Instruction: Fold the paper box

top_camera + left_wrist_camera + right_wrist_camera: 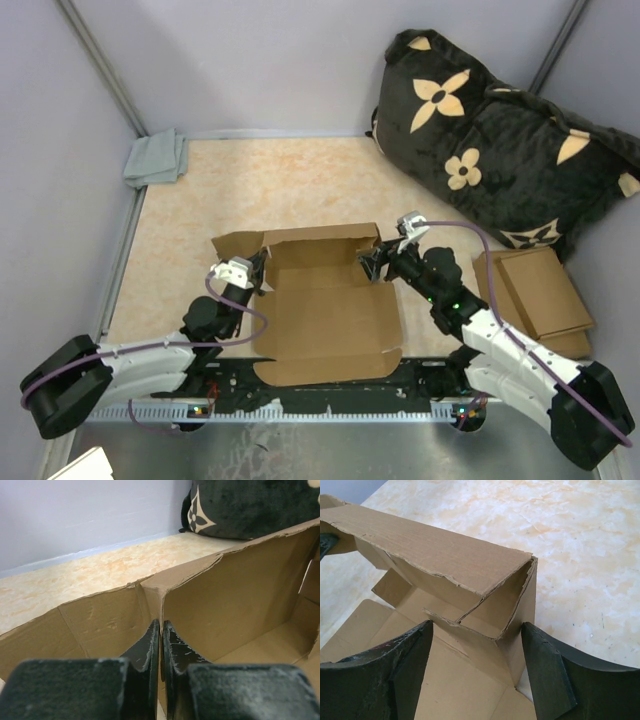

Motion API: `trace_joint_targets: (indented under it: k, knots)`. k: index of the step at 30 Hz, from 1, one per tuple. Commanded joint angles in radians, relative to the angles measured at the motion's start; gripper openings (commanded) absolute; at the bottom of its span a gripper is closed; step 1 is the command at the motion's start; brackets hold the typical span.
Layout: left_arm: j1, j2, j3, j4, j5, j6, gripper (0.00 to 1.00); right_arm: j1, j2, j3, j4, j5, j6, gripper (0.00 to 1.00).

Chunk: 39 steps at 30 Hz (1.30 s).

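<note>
While its two black fingers are pressed almost together, the left hand pinches a thin bit of brown wall at the left side of the paper box. That wall stands up just in front of the hand, and a crease runs down it where two walls meet at a corner. Past the wall you can see the box floor lying low and flat.

The right hand is wide open and holds nothing. Its two dark fingers sit one on each side of the far right corner of the box, but I cannot tell if they touch it. At that corner a long flap leans over the inside of the box, and its torn edge shows the wavy layers.

From above, the box sits on the table between the two arms, close to their bases. Its back wall is up, its floor is flat, and its front flap lies down toward the arms.

A pile of flat brown cardboard lies to the right, apart from the box. A big black pillow with tan flowers leans in the far right corner. A grey cloth lies in the far left corner
</note>
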<state>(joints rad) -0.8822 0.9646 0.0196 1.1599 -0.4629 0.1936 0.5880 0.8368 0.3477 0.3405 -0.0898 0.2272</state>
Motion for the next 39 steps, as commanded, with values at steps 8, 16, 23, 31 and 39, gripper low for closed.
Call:
trace_joint_targets:
  k: [8, 16, 23, 31, 39]
  knots:
    - [-0.010, -0.033, -0.010, -0.047, 0.020, -0.049, 0.00, -0.002, -0.144, 0.091, -0.073, 0.088, -0.019, 0.69]
    - [-0.010, -0.019, 0.017, -0.088, -0.002, -0.056, 0.00, -0.002, -0.138, 0.208, -0.213, 0.107, -0.045, 0.63]
    - [-0.009, -0.023, 0.017, -0.104, -0.009, -0.063, 0.00, -0.002, -0.053, 0.302, -0.300, 0.112, -0.084, 0.57]
    - [-0.010, -0.039, 0.026, -0.136, -0.018, -0.069, 0.00, -0.001, -0.041, 0.317, -0.329, 0.052, -0.072, 0.51]
    - [-0.009, -0.041, 0.035, -0.157, -0.016, -0.072, 0.00, -0.001, -0.040, 0.320, -0.357, 0.011, -0.063, 0.48]
